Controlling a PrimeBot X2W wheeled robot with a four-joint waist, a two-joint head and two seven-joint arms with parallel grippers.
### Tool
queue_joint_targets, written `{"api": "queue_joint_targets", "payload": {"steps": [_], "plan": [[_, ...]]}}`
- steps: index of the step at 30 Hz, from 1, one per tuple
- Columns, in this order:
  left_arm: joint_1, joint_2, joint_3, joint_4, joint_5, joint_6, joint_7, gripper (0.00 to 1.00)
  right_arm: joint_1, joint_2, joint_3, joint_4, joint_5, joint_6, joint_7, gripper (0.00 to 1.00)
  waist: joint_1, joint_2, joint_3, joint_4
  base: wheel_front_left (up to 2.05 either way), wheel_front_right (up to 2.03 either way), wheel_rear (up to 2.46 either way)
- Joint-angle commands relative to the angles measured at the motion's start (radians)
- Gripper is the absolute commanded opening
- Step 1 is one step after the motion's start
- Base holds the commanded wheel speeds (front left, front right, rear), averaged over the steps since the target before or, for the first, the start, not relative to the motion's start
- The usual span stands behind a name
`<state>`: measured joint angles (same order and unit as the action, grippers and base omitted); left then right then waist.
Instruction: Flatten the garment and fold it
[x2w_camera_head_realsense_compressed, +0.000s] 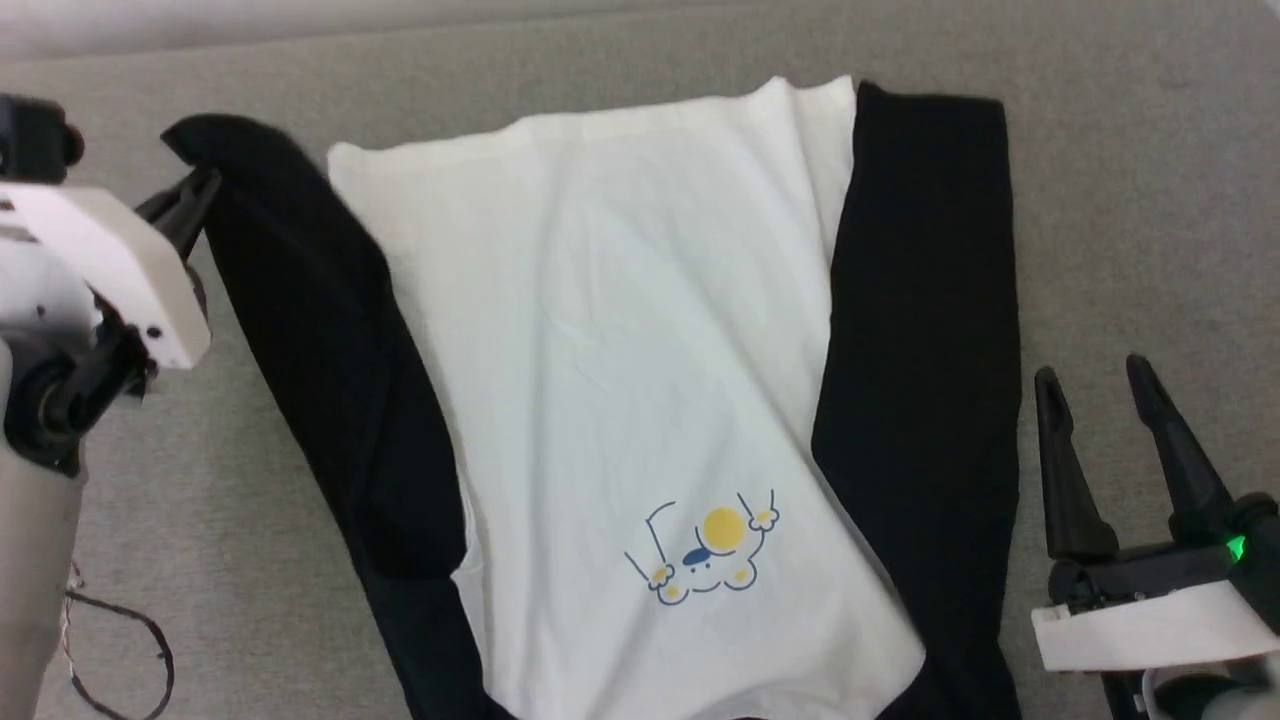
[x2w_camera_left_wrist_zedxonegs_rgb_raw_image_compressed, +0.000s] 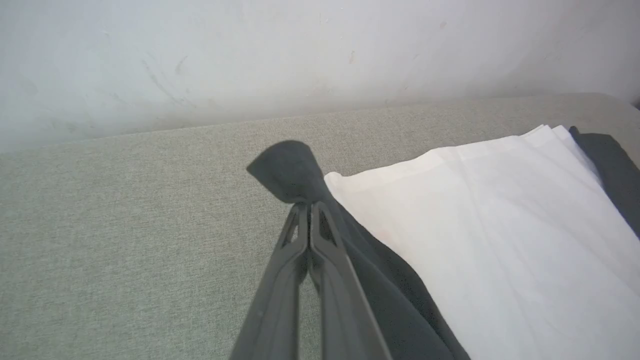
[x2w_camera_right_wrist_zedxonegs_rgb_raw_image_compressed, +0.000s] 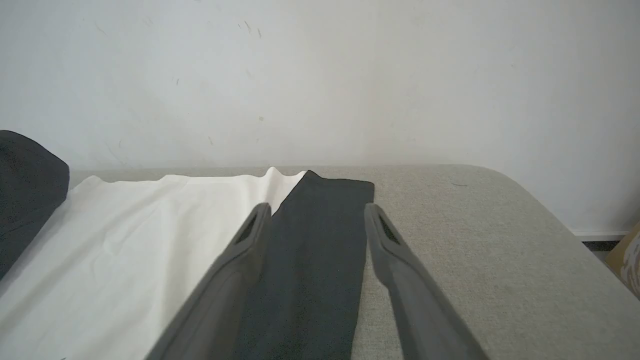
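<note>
Grey woven cloth covers the surface (x2w_camera_head_realsense_compressed: 1120, 200), on which the shirt (x2w_camera_head_realsense_compressed: 620, 330) is spread flat, white body up, with a small printed figure (x2w_camera_head_realsense_compressed: 705, 555) at its near end. At the near right, the right tool (x2w_camera_head_realsense_compressed: 1090, 368) is held empty with its fingers spread wide. It is placed near the outer edge of the black right sleeve (x2w_camera_head_realsense_compressed: 920, 300), apart from it. Farther off on the left, the left tool (x2w_camera_left_wrist_zedxonegs_rgb_raw_image_compressed: 309, 205) is closed on the far end of the left sleeve (x2w_camera_head_realsense_compressed: 320, 330), whose black cloth is pinched between the tips. Beyond the surface's far edge, a pale wall (x2w_camera_right_wrist_zedxonegs_rgb_raw_image_compressed: 320, 75) is seen.
</note>
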<state>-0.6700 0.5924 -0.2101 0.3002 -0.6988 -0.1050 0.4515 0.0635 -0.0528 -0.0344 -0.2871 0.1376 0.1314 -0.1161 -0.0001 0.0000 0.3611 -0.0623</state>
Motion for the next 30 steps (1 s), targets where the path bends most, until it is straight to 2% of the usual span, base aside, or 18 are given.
{"api": "queue_joint_targets", "payload": {"steps": [1,9,15,23,30], "plan": [[0.026,0.012,0.011,-0.011,-0.012,-0.005,-0.012,0.00,0.013,0.003,-0.004,0.007,0.009,-0.001,-0.005,1.00,0.0001,0.0000,-0.094,0.026,0.00,0.00,0.00],[0.204,0.059,0.115,-0.119,-0.090,0.007,-0.077,0.00,0.069,0.003,-0.006,0.040,0.035,-0.001,-0.010,1.00,0.0001,0.0000,-0.233,0.054,0.00,0.00,0.00],[0.381,0.086,0.232,-0.232,-0.158,0.073,-0.089,0.00,0.116,0.003,-0.019,0.043,0.047,-0.001,-0.007,1.00,0.0001,0.0000,-0.295,0.077,0.00,0.00,0.00],[0.615,0.127,0.402,-0.302,-0.216,0.154,-0.084,0.00,0.147,0.003,-0.018,0.045,0.061,-0.001,-0.008,1.00,0.0001,0.0000,-0.350,0.102,0.00,0.00,0.00],[0.785,0.111,0.496,-0.334,-0.248,0.180,-0.088,0.00,0.173,0.003,-0.021,0.050,0.067,-0.001,-0.002,1.00,0.0001,0.0000,-0.404,0.113,0.00,0.00,0.00]]}}
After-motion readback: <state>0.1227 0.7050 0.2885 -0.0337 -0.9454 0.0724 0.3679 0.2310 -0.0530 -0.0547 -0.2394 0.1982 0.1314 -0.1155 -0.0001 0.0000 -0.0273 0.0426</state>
